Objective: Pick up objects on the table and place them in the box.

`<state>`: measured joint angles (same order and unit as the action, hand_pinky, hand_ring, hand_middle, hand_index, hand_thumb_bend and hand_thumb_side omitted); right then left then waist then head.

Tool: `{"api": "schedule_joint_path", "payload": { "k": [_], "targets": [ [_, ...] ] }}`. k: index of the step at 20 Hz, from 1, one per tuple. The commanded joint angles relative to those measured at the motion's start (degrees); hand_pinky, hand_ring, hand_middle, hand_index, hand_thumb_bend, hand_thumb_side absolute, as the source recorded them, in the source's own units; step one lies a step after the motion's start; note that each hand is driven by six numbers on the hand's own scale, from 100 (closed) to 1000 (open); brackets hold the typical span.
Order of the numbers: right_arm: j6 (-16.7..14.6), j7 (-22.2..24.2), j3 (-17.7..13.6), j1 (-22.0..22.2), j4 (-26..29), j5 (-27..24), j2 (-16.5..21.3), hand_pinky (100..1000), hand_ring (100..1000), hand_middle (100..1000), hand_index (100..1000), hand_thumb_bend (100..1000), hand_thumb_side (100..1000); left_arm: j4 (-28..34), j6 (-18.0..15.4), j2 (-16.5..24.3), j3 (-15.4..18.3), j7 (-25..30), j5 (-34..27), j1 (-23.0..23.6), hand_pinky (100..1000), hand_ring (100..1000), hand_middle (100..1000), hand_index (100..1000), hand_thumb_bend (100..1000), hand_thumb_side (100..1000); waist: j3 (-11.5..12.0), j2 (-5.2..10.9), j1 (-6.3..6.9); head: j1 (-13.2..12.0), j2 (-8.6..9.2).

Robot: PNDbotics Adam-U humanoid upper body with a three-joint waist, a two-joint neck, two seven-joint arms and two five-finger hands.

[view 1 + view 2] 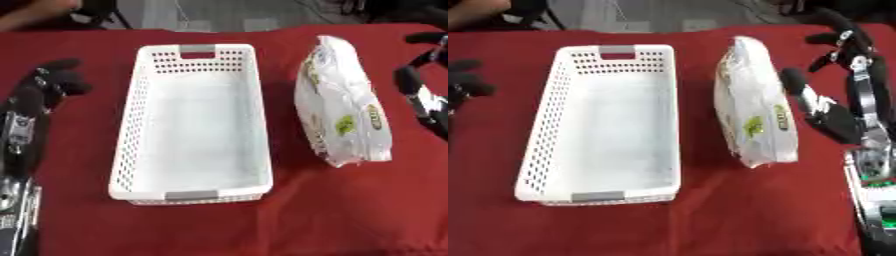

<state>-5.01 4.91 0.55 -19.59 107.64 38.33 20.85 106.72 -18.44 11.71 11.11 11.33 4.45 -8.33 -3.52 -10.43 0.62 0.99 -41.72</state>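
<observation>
The white, soft plastic bag with green and yellow print (754, 110) lies on the red cloth tabletop (710, 215), just beside the right hand (837, 107), whose fingers are spread and hold nothing. Its print is unreadable. The white perforated plastic box (194, 125) stands left of it. The left hand (48, 82) rests open, apart.

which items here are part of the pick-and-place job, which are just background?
Job:
- white bag, lying on the table right of the basket, not yet in it
- white basket, nothing in it
- right hand, open beside the bag, not touching it

Background:
- left hand, idle left of the basket
- red tablecloth
</observation>
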Motion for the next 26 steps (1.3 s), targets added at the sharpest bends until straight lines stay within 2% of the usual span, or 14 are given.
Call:
{"api": "schedule_joint_path", "payload": {
  "k": [1, 5, 10, 21, 26],
  "targets": [
    [1.7, 3.2, 0.6, -1.7, -1.5, 4.2, 1.8, 505, 755, 857, 957, 680, 800, 0.7, -0.1, 0.6, 0.0, 0.2, -0.3, -0.4, 714, 622, 828, 743, 828, 1000, 0.1, 0.89, -0.04, 0.4, 0.81],
    [3.1, 6.8, 1.1, -3.0, -4.3, 6.8, 1.7, 515, 764, 867, 963, 721, 786, 0.7, -0.1, 0.5, -0.1, 0.3, -0.3, -0.4, 715, 623, 828, 743, 828, 1000, 0.2, 0.93, -0.04, 0.4, 0.91],
    [3.3, 9.5, 1.5, -4.0, -7.0, 8.9, 1.8, 533, 779, 878, 970, 747, 797, 0.6, -0.1, 0.5, -0.1, 0.4, -0.4, -0.3, 715, 623, 828, 743, 828, 1000, 0.4, 0.93, -0.09, 0.5, 0.97],
    [1.9, 11.8, 1.7, -6.2, -15.7, 13.8, 3.7, 584, 797, 892, 978, 771, 797, 0.6, -0.1, 0.4, -0.2, 0.5, -0.5, -0.4, 716, 624, 829, 743, 827, 1000, 0.7, 0.89, -0.15, 0.5, 0.98],
    [1.4, 12.4, 1.8, -5.9, -17.7, 15.3, 3.7, 593, 796, 894, 978, 774, 773, 0.5, -0.1, 0.4, -0.2, 0.6, -0.5, -0.4, 716, 624, 829, 743, 826, 1000, 0.6, 0.83, -0.12, 0.5, 0.86]
  ]
}}
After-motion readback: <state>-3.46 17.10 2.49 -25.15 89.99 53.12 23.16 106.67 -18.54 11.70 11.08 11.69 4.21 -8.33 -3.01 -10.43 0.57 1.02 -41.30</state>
